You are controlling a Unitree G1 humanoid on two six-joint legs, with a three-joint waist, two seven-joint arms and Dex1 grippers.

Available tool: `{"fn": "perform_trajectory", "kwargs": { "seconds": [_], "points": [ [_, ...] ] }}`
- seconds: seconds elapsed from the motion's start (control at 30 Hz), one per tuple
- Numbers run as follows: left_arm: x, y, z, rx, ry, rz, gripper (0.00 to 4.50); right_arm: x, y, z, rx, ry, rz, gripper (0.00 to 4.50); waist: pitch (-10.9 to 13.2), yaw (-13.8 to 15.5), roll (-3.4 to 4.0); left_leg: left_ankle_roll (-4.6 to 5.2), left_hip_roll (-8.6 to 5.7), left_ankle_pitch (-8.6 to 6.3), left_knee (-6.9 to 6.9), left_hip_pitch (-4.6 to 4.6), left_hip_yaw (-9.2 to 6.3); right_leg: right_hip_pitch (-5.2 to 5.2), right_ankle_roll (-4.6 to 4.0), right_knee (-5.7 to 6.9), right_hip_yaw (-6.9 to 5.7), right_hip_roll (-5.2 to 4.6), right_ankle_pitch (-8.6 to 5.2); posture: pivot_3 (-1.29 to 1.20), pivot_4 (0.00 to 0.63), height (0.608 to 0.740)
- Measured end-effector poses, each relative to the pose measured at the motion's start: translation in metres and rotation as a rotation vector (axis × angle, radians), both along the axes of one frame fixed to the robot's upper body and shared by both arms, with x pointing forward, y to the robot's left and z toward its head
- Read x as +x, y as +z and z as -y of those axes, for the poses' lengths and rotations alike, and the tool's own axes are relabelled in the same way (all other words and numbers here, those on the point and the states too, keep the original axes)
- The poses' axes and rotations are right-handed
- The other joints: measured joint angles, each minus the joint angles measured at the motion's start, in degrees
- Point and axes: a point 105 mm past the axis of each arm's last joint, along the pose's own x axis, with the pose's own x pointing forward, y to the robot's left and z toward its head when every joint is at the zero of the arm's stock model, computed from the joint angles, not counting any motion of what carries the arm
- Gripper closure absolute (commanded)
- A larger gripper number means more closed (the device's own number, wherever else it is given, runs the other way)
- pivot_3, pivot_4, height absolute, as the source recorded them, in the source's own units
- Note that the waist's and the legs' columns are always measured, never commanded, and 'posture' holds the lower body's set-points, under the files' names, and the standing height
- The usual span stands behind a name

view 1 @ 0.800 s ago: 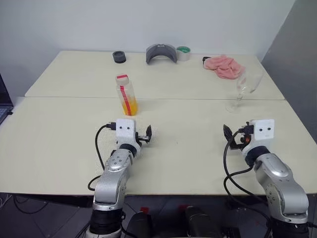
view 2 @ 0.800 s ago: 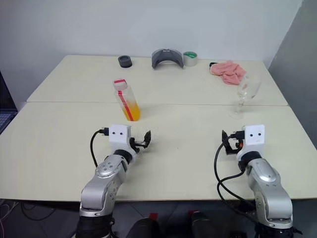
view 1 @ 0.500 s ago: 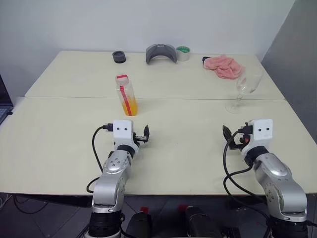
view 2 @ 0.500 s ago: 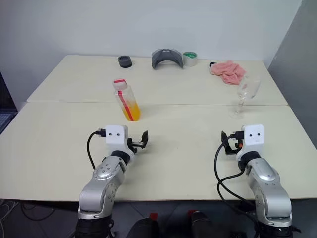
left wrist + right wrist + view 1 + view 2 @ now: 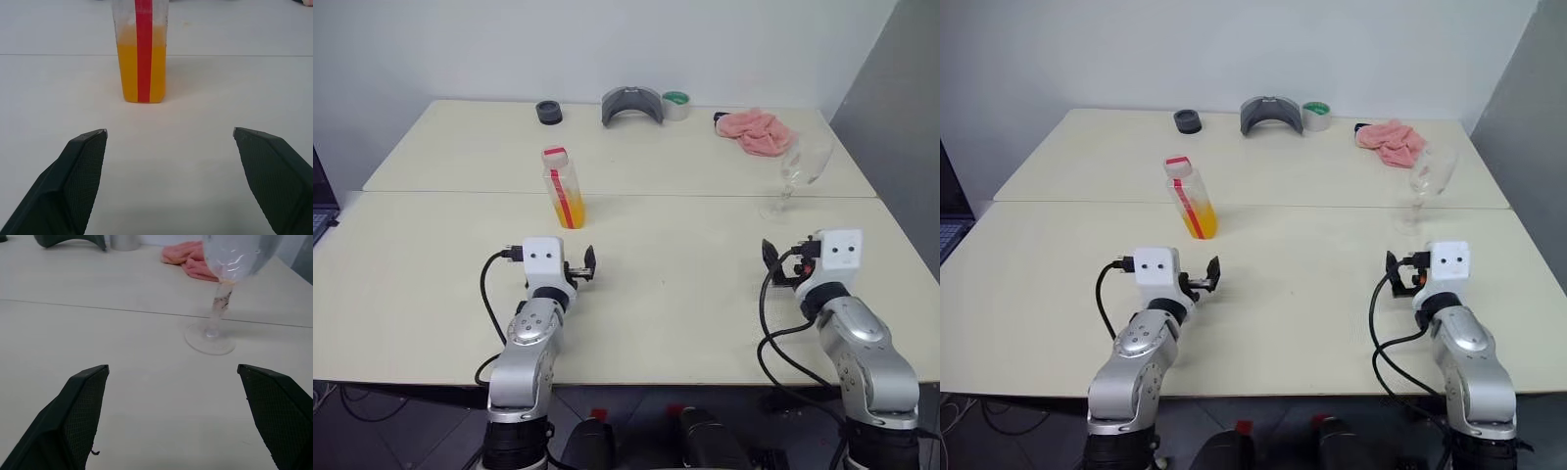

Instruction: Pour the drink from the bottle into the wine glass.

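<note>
Cream counter [image 5: 705,294] carried everything. Both arms hovered over its near part. Left gripper [image 5: 584,265] had its jaws spread wide, empty; right gripper [image 5: 781,266] likewise, jaws wide apart, nothing between them. Bottle [image 5: 563,186] stood upright on the counter, capped, about half full of the orange drink [image 5: 128,73], straight beyond the left jaws and a little left of them, well apart, not touching. Wine glass [image 5: 795,174] stood upright at the far right, beyond the right jaws and apart from them; its bowl looked empty. Along the far edge: pink cloth [image 5: 756,131], grey curved piece [image 5: 632,104], tape roll [image 5: 676,104], small dark round thing [image 5: 548,112].

Versus the earlier frames: left gripper had shifted left and farther, lining up nearer the bottle; right gripper had edged slightly right and farther. Bottle and wine glass hadn't moved.
</note>
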Motion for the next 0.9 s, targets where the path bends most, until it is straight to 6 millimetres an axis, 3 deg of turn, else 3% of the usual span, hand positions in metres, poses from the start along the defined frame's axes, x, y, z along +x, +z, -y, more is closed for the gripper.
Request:
{"fn": "perform_trajectory", "kwargs": {
  "seconds": [0.67,0.83,0.9],
  "points": [
    [0.0,0.005,-0.014,0.008,0.043,0.039,0.04,0.005,0.008,0.0,-0.026,0.027,0.024,0.0,0.0,-0.03,0.0,0.0,0.0,0.0,0.0,0.0,0.01,0.0,-0.01,0.01,0.0,0.0,0.0,0.0,0.15,0.74],
    [0.009,0.012,-0.026,0.029,0.069,0.067,0.04,0.005,0.011,-0.016,-0.062,0.197,0.02,0.0,0.0,-0.02,0.0,0.0,0.0,0.0,0.01,0.01,0.01,0.0,-0.01,0.0,-0.01,0.0,0.0,0.0,0.15,0.74],
    [0.017,0.012,-0.03,0.031,0.067,0.065,0.04,0.001,0.014,-0.031,-0.056,0.366,0.006,0.0,0.02,0.03,-0.01,0.01,-0.01,0.0,0.01,0.01,0.02,0.01,-0.01,0.01,-0.02,0.0,0.01,0.0,0.15,0.74]
  ]
}}
